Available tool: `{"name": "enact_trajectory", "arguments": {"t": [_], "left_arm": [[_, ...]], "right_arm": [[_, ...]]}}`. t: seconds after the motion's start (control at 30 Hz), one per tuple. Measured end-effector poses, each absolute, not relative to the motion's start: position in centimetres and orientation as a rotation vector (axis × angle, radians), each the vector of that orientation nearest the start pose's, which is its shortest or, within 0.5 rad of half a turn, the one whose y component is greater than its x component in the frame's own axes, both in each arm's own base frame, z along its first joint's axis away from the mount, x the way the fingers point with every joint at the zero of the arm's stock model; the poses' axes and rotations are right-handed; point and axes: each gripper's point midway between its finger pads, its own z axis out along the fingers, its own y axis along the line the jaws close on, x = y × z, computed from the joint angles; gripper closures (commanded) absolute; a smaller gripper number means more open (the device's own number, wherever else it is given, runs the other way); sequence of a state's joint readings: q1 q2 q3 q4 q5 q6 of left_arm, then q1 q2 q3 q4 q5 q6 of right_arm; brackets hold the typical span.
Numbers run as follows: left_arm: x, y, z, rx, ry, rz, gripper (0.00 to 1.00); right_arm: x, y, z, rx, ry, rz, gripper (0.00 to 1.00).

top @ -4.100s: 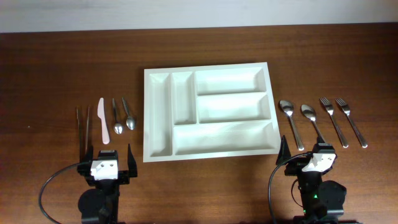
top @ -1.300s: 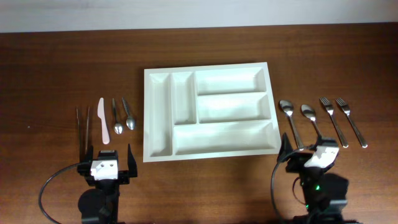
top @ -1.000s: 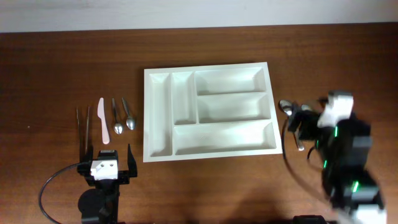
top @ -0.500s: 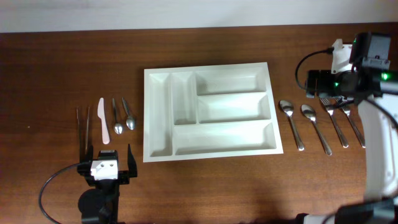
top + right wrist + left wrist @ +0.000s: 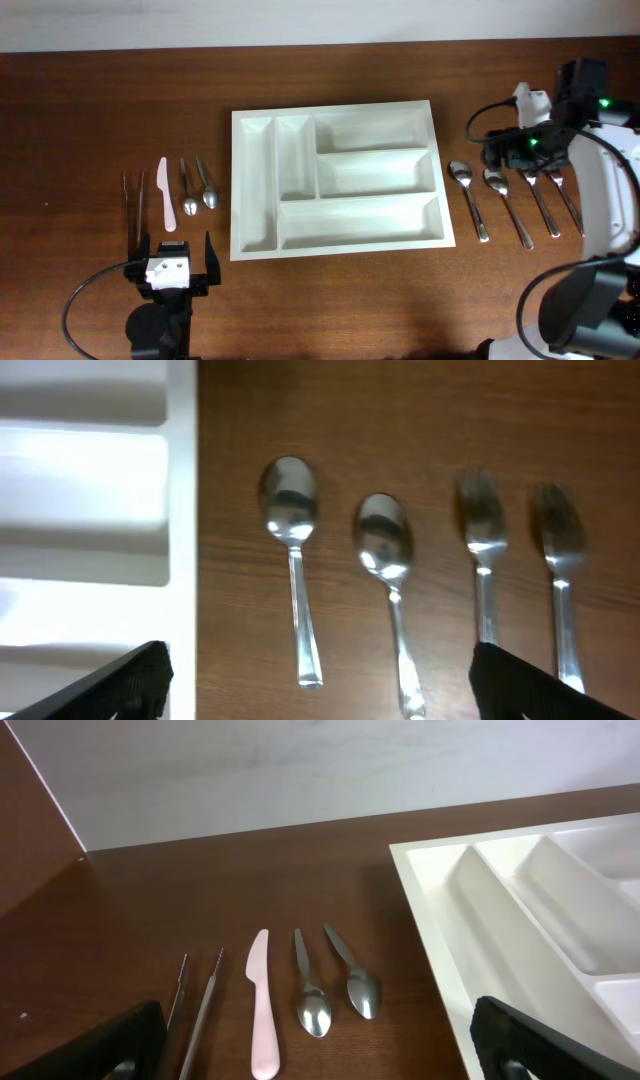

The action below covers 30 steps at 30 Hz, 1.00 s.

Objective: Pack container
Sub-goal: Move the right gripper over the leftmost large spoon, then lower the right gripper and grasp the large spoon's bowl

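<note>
At the white plastic tray's (image 5: 236,200) three o'clock, my right fingers (image 5: 130,685) gape over steel spoons (image 5: 288,495). Thin and slippery, I judge, so pinch mid-handle. Left fingers (image 5: 110,1050) gape too.

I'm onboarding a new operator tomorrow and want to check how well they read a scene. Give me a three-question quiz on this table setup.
1. True or false: the white rectangular plastic cutlery tray already holds some cutlery.
2. Where is the right hand? A) above the tray; B) above the silver metal spoons and silver metal forks lying to the right of the tray; C) parked at the near table edge.
3. How many compartments does the tray have?

Key: 1) False, every compartment is empty. 2) B. 3) Five.
</note>
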<state>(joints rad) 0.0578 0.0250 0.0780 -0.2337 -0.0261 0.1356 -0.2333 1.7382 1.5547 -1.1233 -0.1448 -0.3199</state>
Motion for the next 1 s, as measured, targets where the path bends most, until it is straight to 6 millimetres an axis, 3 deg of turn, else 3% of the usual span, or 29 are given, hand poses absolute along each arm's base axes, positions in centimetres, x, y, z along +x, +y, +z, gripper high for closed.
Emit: {"name": "enact_trajectory", "arguments": {"t": [0.2,0.43,0.77,1.0], "left_arm": [[23.9,1.8,14.9,0.049,1.754,0.164,0.01],[23.9,1.8,14.9,0.049,1.753,0.164,0.01],[23.9,1.8,14.9,0.049,1.754,0.164,0.01],[23.9,1.8,14.9,0.049,1.754,0.164,0.01]], "right_arm": [[37.9,-4.2,11.9,-0.252,2.927,0.148,0.13],[37.8,-4.0,8.1,-0.280,3.024,0.172,0.31],[37.9,-4.1,5.7,-0.277,3.064,0.182,0.34],[36.7,-3.9,2.8,-0.275,3.086,0.191,0.36]]}}
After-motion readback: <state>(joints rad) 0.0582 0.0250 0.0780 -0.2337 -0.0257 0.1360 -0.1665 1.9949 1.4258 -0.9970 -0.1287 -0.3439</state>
